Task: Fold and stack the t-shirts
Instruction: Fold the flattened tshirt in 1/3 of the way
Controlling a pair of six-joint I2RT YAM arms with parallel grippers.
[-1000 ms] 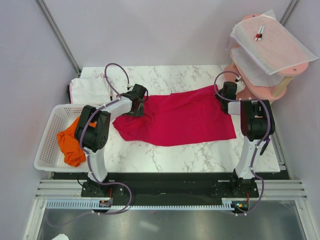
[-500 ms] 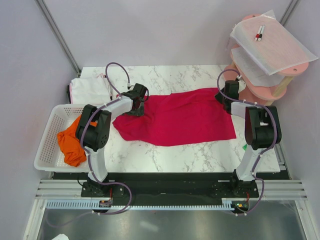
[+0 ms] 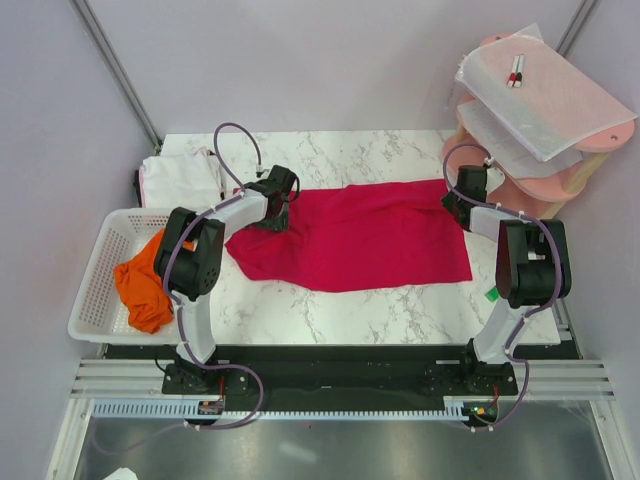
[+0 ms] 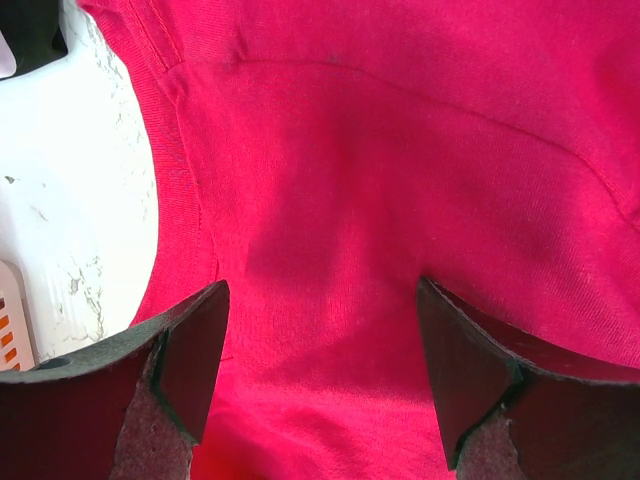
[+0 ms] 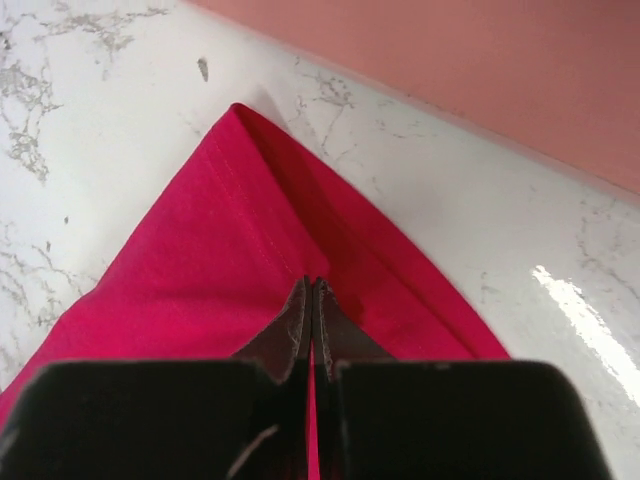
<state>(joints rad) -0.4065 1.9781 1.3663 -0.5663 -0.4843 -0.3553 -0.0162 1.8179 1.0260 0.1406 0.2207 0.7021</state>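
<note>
One red t-shirt (image 3: 360,240) lay spread on the surface (image 3: 380,310), its far right corner pinched in the clenched right tool (image 5: 312,300), apparently being pulled out straight, while the released left tool (image 4: 320,370) hovered over its left end.

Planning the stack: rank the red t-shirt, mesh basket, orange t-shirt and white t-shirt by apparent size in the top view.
1. red t-shirt
2. mesh basket
3. orange t-shirt and white t-shirt: look alike, not ranked.

Left pincer (image 4: 320,290) hangs with jaws spread wide, while right pincer (image 5: 312,295), stretched far forward, is clamped tight.
</note>
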